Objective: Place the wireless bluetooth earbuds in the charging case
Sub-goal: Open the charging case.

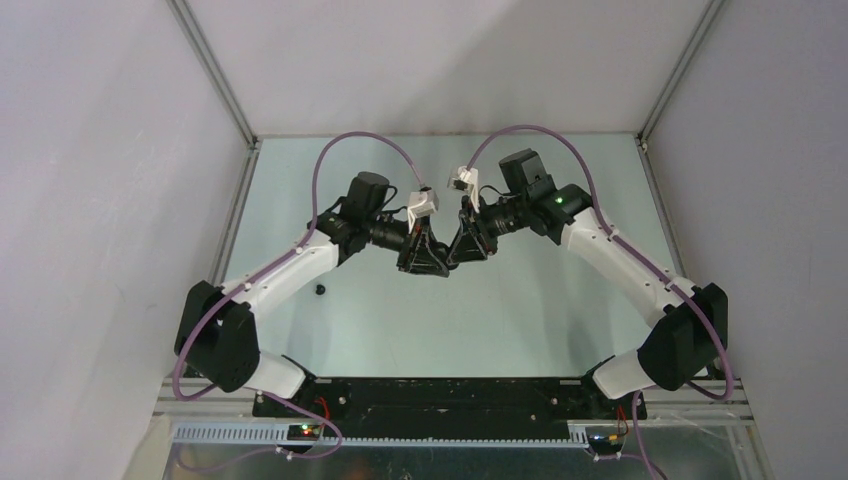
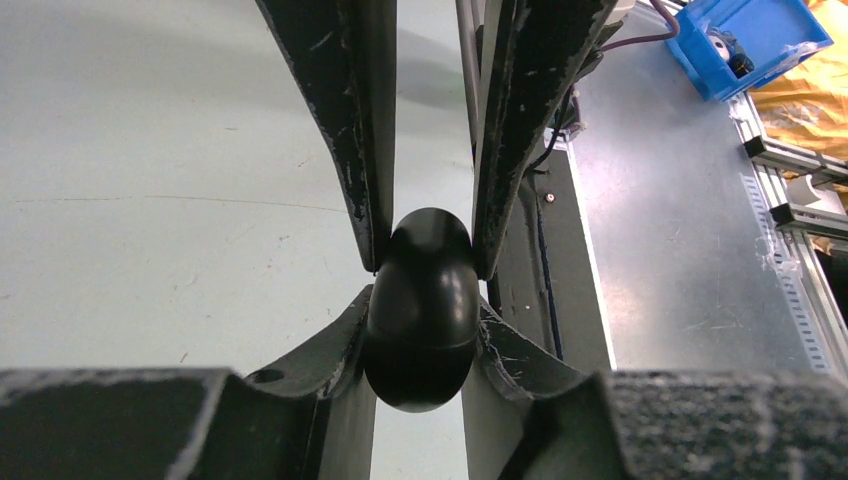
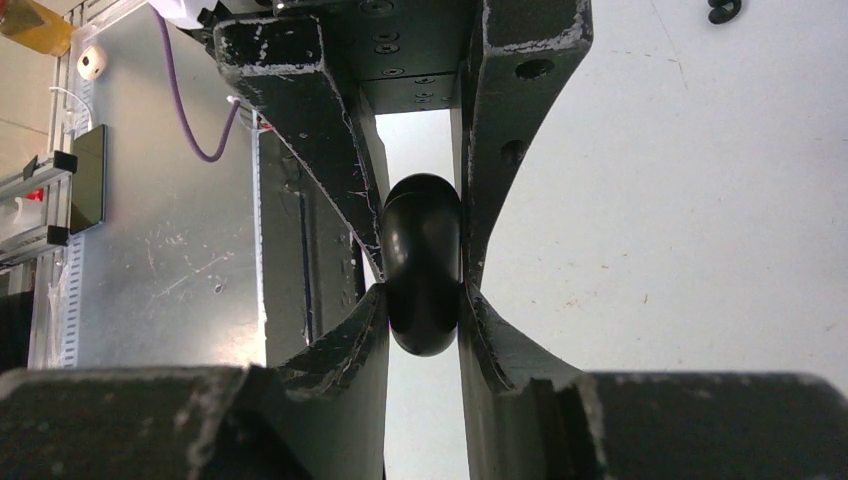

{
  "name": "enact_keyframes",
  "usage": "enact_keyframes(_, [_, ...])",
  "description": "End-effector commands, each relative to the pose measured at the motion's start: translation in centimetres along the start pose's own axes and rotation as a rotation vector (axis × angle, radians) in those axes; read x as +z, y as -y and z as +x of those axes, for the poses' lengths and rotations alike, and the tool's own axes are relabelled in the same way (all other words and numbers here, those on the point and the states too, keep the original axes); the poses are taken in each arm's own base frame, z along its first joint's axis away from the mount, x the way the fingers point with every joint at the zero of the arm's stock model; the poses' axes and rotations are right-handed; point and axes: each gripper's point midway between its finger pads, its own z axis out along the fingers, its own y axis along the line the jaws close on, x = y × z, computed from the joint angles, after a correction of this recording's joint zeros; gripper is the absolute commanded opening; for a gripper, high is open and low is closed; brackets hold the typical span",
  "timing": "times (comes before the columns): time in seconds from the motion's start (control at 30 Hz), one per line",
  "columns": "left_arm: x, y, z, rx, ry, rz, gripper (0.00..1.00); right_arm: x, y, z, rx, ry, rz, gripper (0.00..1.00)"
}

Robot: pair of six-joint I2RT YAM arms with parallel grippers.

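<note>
the two arms meet nose to nose over the middle of the desk (image 1: 500,330), and the left fingers (image 1: 418,256) and right fingers (image 1: 464,246) are both clamped on one thing: a glossy black oval case (image 2: 421,310), pinched between the two pairs from opposite ends. in the left wrist view the left fingers (image 2: 330,350) press on its lower sides while the right fingers (image 2: 350,100) come down from above and squeeze its upper end; the right wrist view shows the mirror of this, right fingers (image 3: 340,350) below, left fingers (image 3: 520,100) above, case (image 3: 422,265) between. a thin seam runs round the case and it looks shut. from above the case is hidden under the fingers, but it is held up in the air, well clear of the desk. a tiny black bud (image 1: 320,289) lies alone on the desk, well apart from the case, just beside the left forearm; it shows too at the top edge of the right wrist view (image 3: 718,10). nothing lies between bud and case but bare desk. past the near edge of the desk are a scratched metal plate (image 2: 690,230), a blue bin (image 2: 745,40) and a purple cable (image 3: 190,110).
</note>
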Motion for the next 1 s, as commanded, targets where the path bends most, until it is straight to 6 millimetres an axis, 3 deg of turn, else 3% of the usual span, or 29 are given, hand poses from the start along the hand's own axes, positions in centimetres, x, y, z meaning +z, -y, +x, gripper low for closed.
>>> enact_keyframes(0.0, [0.1,1.4,-2.1,0.061,0.031,0.059,0.24,-0.5,1.1,-1.2,-0.070,0.034,0.073,0.22])
enact_keyframes(0.23, [0.0,1.6,-2.4,0.065,0.035,0.056,0.00,-0.4,1.4,-1.0,-0.064,0.026,0.075,0.22])
enact_keyframes(0.37, [-0.2,1.8,-2.3,0.083,0.028,0.056,0.00,-0.5,1.7,-1.0,-0.057,0.028,0.080,0.24])
enact_keyframes(0.53, [-0.6,2.3,-1.9,0.126,0.010,0.056,0.00,-1.2,2.8,-1.1,-0.039,0.038,0.119,0.40])
enact_keyframes(0.8, [-0.6,2.3,-1.5,0.120,0.001,0.062,0.00,-2.5,3.0,-1.7,-0.048,0.066,0.149,0.44])
enact_keyframes(0.97, [-0.6,2.2,-1.5,0.120,-0.002,0.062,0.00,-2.9,2.1,-2.1,-0.066,0.082,0.117,0.49])
